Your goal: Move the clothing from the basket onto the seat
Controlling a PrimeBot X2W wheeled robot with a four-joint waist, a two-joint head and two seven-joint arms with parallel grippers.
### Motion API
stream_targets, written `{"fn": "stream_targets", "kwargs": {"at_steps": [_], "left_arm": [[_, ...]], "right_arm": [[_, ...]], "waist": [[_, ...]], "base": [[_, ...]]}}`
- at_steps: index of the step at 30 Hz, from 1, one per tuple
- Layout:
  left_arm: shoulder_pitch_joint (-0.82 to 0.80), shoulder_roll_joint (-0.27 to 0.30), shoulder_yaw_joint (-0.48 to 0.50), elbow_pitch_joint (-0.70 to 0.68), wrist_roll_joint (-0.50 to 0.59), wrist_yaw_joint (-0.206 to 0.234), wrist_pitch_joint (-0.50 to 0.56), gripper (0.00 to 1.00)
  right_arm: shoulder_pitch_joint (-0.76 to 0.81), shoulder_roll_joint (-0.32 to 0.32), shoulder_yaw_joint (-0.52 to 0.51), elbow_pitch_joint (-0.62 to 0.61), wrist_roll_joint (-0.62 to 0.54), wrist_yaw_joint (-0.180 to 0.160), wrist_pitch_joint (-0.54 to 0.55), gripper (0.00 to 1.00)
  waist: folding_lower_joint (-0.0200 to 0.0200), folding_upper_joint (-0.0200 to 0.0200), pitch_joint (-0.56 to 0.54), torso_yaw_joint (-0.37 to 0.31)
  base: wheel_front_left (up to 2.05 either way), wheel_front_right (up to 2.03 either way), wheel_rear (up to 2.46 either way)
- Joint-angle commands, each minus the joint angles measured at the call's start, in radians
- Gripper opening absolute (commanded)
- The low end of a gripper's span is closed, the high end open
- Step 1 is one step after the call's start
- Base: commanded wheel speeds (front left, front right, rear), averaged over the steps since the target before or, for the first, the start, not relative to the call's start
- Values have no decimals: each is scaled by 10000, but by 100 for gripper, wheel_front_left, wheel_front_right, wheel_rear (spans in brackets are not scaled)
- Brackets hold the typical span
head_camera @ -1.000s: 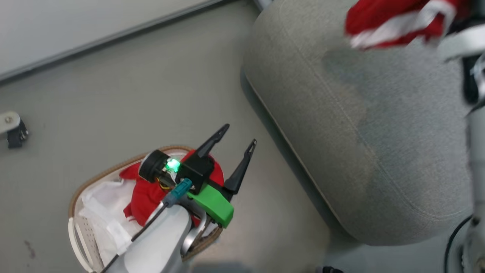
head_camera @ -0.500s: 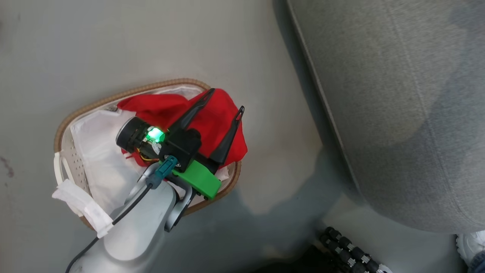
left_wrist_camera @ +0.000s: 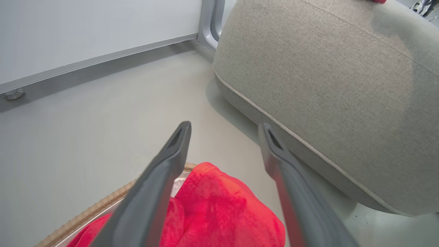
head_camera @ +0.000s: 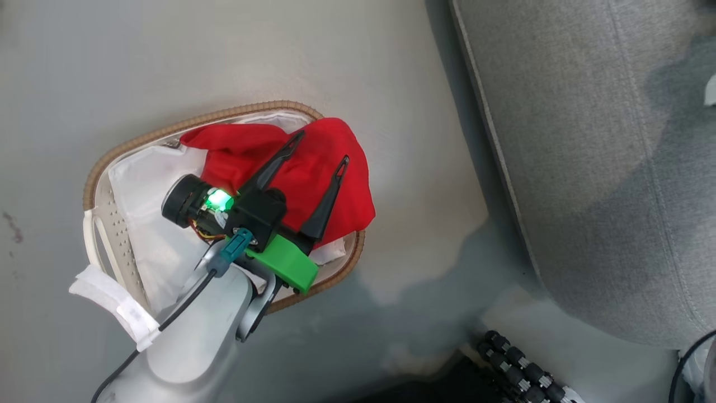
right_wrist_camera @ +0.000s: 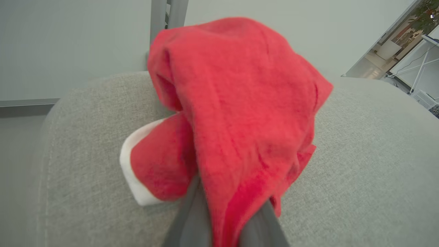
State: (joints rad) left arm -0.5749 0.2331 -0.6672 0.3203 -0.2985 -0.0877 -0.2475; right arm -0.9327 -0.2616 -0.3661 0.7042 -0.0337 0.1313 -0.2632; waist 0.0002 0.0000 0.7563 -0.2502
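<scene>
Transfer seems half done: right hand [right_wrist_camera: 224, 209] clamps red white-trimmed garment [right_wrist_camera: 240, 103] over grey sofa seat [head_camera: 587, 140]; open, empty left hand [head_camera: 320, 147] should descend onto red cloth [head_camera: 251, 151] in white perforated basket [head_camera: 168, 131].

The left hand [head_camera: 323, 146] has two long, tapering black fingers [head_camera: 325, 201], each with a slotted opening near its tip, rising from a black block. Behind the block sits a bright green plastic housing [head_camera: 282, 267]. Beside it is a black cylinder [head_camera: 180, 200] with a glowing green light [head_camera: 218, 198]. Thin yellow-orange wires [head_camera: 200, 235] show beneath the cylinder. A teal connector [head_camera: 235, 253] leads into a black cable [head_camera: 168, 323] running along the smooth, pale grey forearm [head_camera: 190, 347]. In the right wrist view, the right hand [right_wrist_camera: 224, 235] has fingers [right_wrist_camera: 190, 223] that look dark grey, though they are blurred.
</scene>
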Motion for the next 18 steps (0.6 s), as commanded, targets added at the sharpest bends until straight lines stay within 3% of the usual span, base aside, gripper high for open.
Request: {"fn": "stream_targets", "kwargs": {"at_steps": [1, 5, 18], "left_arm": [[50, 7, 19, 28, -64, 5, -53, 100], [271, -131, 46, 201, -207, -15, -102, 100], [1464, -963, 836, 454, -702, -124, -180, 100]], "right_arm": [[340, 19, -3, -135, 13, -10, -25, 100], [1101, 201, -55, -482, 122, -10, -25, 100], [2979, -135, 582, -950, -66, -10, -25, 100]], "waist": [[-2, 0, -371, -104], [-2, 0, -1068, -52], [-2, 0, -4206, 674]], "base": [[0, 0, 0], [0, 0, 0], [0, 0, 0]]}}
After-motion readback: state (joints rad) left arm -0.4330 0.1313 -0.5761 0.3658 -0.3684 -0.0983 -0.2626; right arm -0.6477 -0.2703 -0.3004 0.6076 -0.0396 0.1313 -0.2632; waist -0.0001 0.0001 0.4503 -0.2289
